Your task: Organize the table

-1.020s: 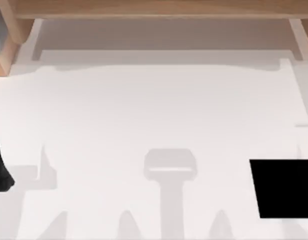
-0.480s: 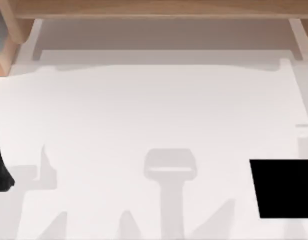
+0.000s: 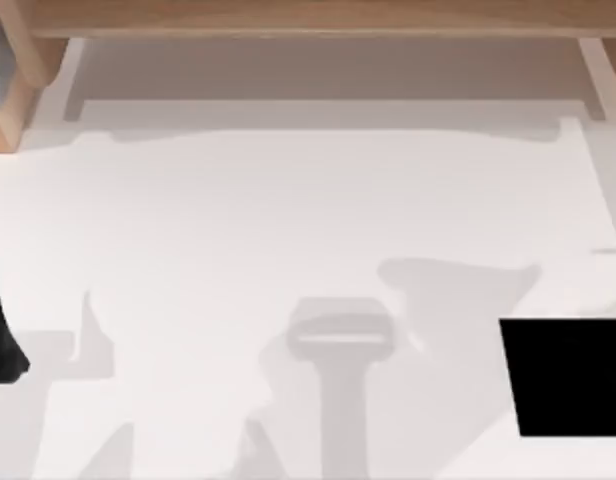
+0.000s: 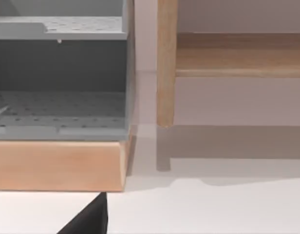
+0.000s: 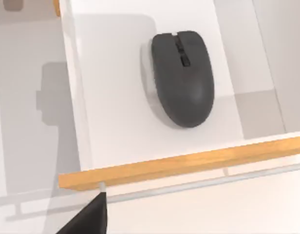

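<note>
**Left side.** The left arm (image 3: 0, 345) sits at the left edge of the large plain white worktop (image 3: 288, 220). In its wrist view, a black part of the left end effector (image 4: 91, 220) points toward a grey perforated storage rack (image 4: 60, 78) on a light wooden base (image 4: 57, 165). It cannot be told whether this end effector is released or clenched.
Hazard: any forward travel is likely to strike the wooden base or the upright wooden post (image 4: 166, 63) beside it.

**Centre.** The worktop spans the top view from left edge to right edge, with a raised wooden shelf over the far edge.

**Right side.** A black rectangular mouse pad (image 3: 565, 376) lies flat at the right edge, near the front corner.

The right end effector (image 5: 91, 214) hangs above a dark grey domed computer mouse (image 5: 183, 78), which lies in a white tray with a light wooden front lip (image 5: 179, 165). Its state cannot be told.

Hazards:
- A descent too close to the lip would probably hit the wood.
- The smooth, rounded shell may slip out of an off-centre grip.
- A loose carry could drop the mouse short of the pad.
</note>
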Tool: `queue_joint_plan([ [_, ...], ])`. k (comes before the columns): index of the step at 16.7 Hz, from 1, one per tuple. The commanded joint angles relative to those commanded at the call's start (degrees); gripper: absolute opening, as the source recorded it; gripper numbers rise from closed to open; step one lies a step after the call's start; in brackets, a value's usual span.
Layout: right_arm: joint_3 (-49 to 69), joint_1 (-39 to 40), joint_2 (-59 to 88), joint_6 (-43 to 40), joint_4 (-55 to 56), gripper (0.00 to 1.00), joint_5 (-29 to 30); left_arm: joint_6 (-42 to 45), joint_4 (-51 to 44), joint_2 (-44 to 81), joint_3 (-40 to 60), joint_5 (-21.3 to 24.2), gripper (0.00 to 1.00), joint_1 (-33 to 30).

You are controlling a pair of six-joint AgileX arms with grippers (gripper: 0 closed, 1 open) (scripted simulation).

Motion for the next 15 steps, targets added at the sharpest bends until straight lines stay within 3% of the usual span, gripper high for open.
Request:
queue_joint_plan([
  [8, 42.31, -2.62, 47.54, -8.02, -19.27, 1.0, -1.1, 0.0, 0.0, 0.0, 0.0, 0.0, 1.0, 0.0],
  [15, 54.69, -1.84, 61.31, -11.3, -23.94, 1.0, -2.06, 0.0, 0.0, 0.0, 0.0, 0.0, 1.0, 0.0],
])
